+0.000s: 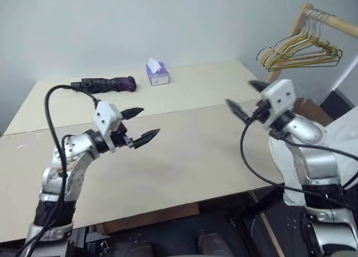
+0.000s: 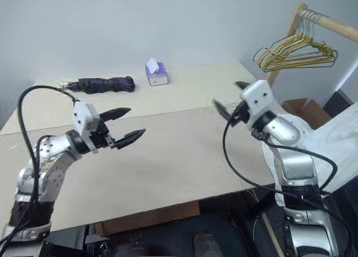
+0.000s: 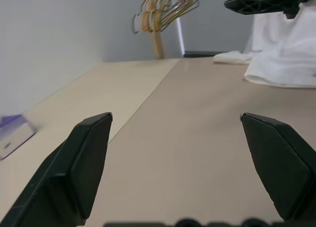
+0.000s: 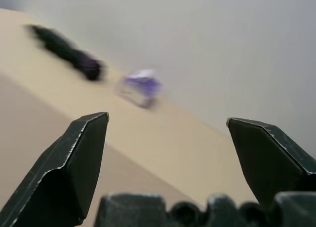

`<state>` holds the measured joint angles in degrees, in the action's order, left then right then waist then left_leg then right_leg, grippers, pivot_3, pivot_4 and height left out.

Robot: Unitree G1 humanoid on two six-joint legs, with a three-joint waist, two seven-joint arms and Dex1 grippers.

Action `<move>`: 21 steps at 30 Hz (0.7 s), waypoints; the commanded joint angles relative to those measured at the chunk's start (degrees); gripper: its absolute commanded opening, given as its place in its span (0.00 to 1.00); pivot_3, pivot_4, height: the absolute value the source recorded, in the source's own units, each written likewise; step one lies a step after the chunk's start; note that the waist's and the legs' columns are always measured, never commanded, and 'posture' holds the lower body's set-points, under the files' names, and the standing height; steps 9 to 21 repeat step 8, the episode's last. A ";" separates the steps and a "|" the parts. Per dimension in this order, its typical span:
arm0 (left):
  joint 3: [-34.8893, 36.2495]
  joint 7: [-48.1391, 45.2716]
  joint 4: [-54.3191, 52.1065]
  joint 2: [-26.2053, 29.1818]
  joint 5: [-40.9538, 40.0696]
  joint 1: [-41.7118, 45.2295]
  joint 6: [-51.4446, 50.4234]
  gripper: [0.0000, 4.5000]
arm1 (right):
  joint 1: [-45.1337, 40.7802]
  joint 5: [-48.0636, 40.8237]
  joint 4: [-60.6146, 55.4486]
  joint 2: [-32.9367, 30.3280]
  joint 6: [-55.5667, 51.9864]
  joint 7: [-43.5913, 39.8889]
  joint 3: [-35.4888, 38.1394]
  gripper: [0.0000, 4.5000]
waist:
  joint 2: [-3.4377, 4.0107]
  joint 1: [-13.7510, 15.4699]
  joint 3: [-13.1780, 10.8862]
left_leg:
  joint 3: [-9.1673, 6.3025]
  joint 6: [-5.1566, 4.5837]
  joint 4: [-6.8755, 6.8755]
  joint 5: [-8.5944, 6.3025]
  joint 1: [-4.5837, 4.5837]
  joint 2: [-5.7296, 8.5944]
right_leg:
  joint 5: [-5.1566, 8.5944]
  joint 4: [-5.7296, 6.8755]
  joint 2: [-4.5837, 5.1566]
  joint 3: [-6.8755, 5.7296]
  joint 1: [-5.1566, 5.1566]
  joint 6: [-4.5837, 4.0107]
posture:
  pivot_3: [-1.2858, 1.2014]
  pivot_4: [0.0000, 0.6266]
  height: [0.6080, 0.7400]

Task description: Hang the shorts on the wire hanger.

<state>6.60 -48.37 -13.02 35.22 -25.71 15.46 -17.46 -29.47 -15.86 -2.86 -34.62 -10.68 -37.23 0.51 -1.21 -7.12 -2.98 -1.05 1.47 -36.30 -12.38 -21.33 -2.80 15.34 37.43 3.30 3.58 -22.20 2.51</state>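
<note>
left eye view: both my hands, left hand (image 1: 140,125) and right hand (image 1: 241,99), are spread and empty; shorts (image 1: 347,139) beside my right hand could slide off the worktop (image 1: 190,156).

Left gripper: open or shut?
Open. The left gripper holds nothing; its two fingers stand wide apart above the table.

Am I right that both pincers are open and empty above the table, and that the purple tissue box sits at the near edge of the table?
Not quite: the purple tissue box sits at the far edge of the table, as the left eye view shows. The left pincer and right pincer are indeed open and empty.
</note>
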 commanded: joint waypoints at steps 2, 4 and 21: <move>3.31 -0.11 -7.07 3.15 0.89 -5.89 1.78 1.00 | -7.03 -3.65 5.27 -0.23 0.17 -15.71 -4.44 1.00 | -0.10 3.00 -0.15 | 0.09 0.00 0.02 0.00 0.02 -0.01 | 0.00 -0.01 0.00 0.04 -0.03 -0.01 | 0.56 0.06 1.00; 3.91 0.64 -8.91 3.76 1.52 -8.01 1.80 1.00 | -8.84 -2.64 7.98 0.50 1.24 -17.83 -5.41 1.00 | -0.16 4.83 -0.22 | 0.12 0.00 0.02 0.00 0.02 -0.02 | -0.01 0.00 0.00 0.03 -0.06 -0.01 | 0.57 0.06 1.00; 4.15 1.35 -10.01 4.89 1.93 -9.09 0.69 1.00 | -9.80 -1.58 10.57 1.35 2.59 -19.51 -5.61 1.00 | -0.24 7.66 -0.30 | 0.18 0.01 0.00 0.00 0.00 -0.02 | -0.02 -0.02 0.01 0.02 -0.08 -0.03 | 0.58 0.06 1.00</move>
